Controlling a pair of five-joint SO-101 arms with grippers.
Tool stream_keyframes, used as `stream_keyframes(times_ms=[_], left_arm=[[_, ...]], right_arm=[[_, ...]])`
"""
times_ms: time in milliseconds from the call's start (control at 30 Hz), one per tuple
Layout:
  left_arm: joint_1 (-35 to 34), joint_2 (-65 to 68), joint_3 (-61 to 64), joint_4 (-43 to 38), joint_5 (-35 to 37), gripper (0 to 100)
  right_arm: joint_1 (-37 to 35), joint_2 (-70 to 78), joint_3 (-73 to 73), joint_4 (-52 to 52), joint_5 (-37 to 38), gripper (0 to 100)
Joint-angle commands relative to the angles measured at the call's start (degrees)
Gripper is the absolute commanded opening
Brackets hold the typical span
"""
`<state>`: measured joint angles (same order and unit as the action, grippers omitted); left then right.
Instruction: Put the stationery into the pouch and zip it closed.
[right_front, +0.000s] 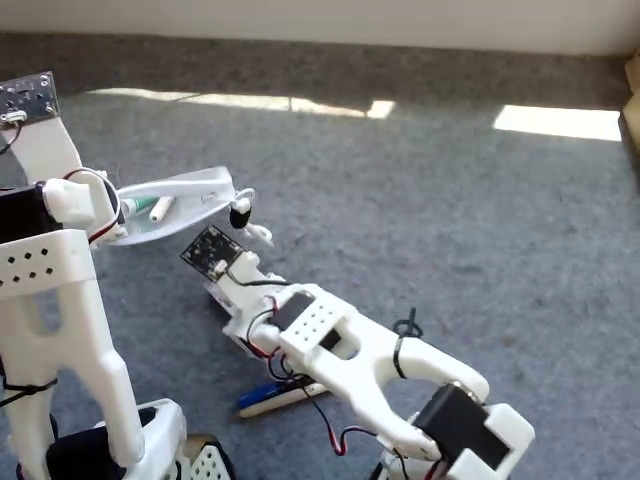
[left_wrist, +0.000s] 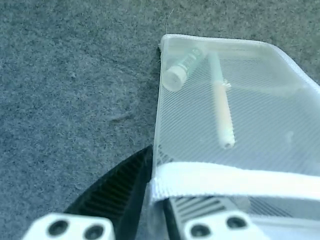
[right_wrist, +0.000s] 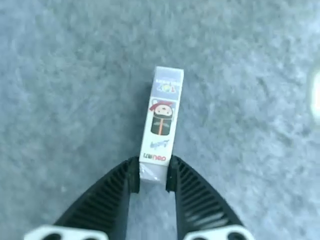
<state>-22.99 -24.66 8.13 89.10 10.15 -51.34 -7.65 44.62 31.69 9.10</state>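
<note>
Barely pinched by its end in the right jaws, the eraser (right_wrist: 161, 120) could be twisted loose before the pouch (left_wrist: 260, 125), clamped in the left jaws, is reached

- The right gripper (right_wrist: 152, 174) has its black ribbed fingers (right_wrist: 120, 192) pressed against both sides of one end of a small white eraser (right_wrist: 161, 117) (a cartoon figure is printed on its sleeve).
- The eraser points straight away from the gripper, with the grey fuzzy carpet (right_wrist: 65, 90) beneath.
</note>
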Motion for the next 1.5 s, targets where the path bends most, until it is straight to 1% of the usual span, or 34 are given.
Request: stream_keyframes(times_ms=[0, 100, 200, 333, 400, 533, 633, 667, 800, 867, 1067, 1200, 1367, 1467], left_arm=[[-0.48, -1.27, -0.31, -0.88, 0.7, 1], [-0.48, -1.27, -0.31, -0.88, 0.7, 1], [-0.4, -1.27, -0.31, -0.88, 0.7, 1], [-0.4, -1.27, -0.4, -0.88, 0.7, 1], [-0.4, -1.27, -0.4, -0.88, 0.7, 1], [-0.4, -1.27, -0.4, -0.88, 0.7, 1], [-0.48, -1.27, -0.4, -0.88, 0.7, 1], [-0.48, -1.27, -0.4, -0.88, 0.7, 1], [-0.48, -1.27, -0.4, -0.88, 0.7, 1], [-0.48, -1.27, -0.31, -0.88, 0.7, 1], [-0.57, -1.27, -0.31, -0.88, 0.7, 1], [-0.57, -1.27, -0.31, -0.88, 0.7, 1], [-0.66, -1.27, -0.31, -0.88, 0.7, 1], [-0.66, -1.27, -0.22, -0.88, 0.7, 1]], right_arm=[[3.3, -5.93, -3.47, 5.93, 5.1, 0.5], [5.14, -7.08, -3.47, 10.33, 8.53, 0.5], [5.23, -7.08, -3.65, 14.29, 11.16, 0.5], [5.14, -7.08, -3.91, 17.27, 11.78, 1.2], [5.14, -7.08, -3.91, 17.89, 11.6, 4.0], [5.14, -7.08, -3.91, 17.98, 11.52, 14.5], [4.88, -7.08, -3.91, 17.54, 11.34, 14.6], [4.26, -7.08, -4.0, 17.27, 10.64, 14.6], [2.33, -7.08, -3.65, 11.3, 3.43, 14.6], [1.63, -6.99, -3.56, 8.92, 2.37, 14.6], [0.57, -6.73, -2.95, 0.92, 2.2, 14.6], [0.66, -2.59, -1.98, -1.98, 2.2, 14.6], [0.75, 4.7, -1.98, -2.07, 2.46, 14.6], [0.57, 5.23, -2.07, -1.98, 2.55, 14.6]])
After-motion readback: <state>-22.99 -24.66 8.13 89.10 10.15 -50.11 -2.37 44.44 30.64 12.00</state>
